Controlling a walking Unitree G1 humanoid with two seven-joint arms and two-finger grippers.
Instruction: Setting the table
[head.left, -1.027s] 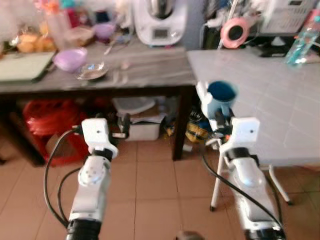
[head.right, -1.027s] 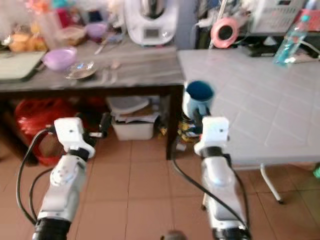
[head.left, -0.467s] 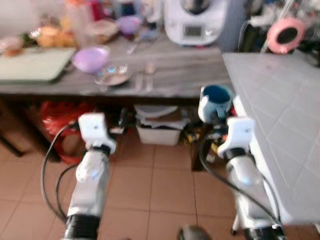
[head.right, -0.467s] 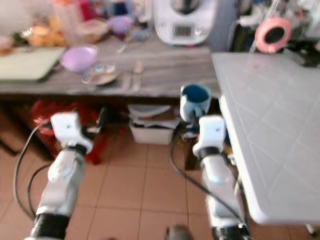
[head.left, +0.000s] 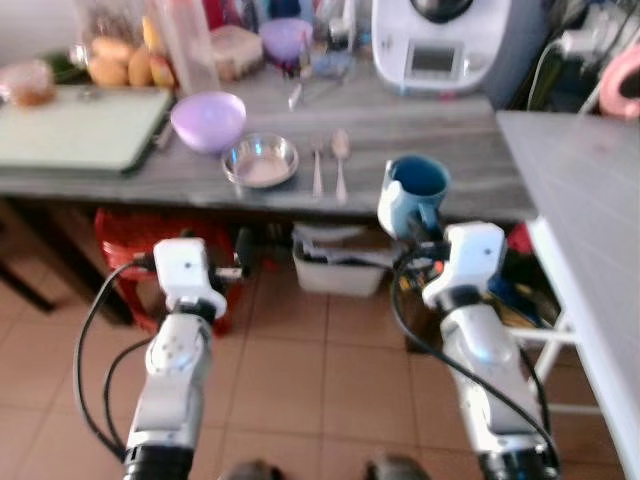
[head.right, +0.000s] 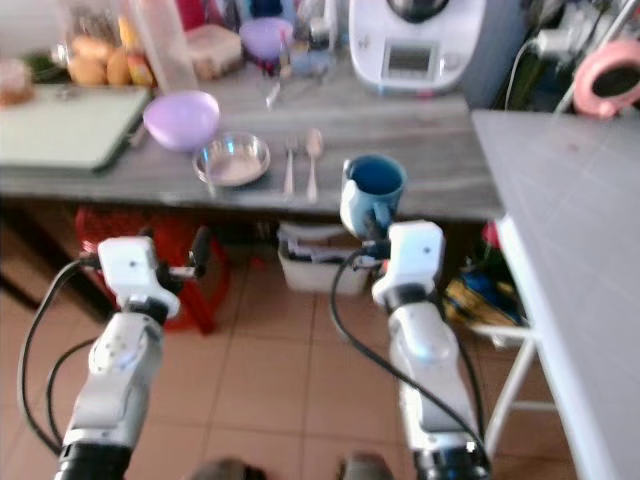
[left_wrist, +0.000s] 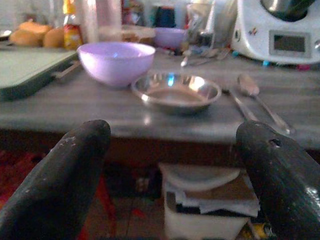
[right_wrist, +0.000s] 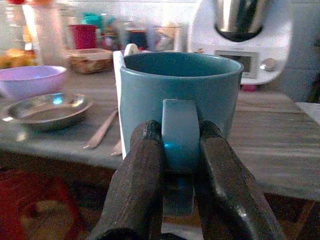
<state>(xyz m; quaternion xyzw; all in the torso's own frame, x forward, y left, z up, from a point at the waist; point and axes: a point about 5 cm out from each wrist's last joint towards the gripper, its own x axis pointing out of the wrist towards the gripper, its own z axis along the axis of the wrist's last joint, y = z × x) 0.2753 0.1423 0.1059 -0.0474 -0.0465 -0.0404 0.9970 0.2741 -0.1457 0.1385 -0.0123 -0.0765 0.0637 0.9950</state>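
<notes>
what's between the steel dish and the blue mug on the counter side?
A fork and a spoon, side by side between the steel dish and the blue mug clamped in the right tool; clearest in the left eye view.

Left pincer (left_wrist: 170, 150) fingers spread wide, right pincer (right_wrist: 172, 165) clamped together.

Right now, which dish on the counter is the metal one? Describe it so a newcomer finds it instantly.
Start at the long grey wooden counter with the white kitchen machine at its back. Near the front edge sits a small shallow steel dish, with a purple bowl on one side and a fork and spoon on the other. It is the only shiny, flat-bottomed metal dish there.
</notes>
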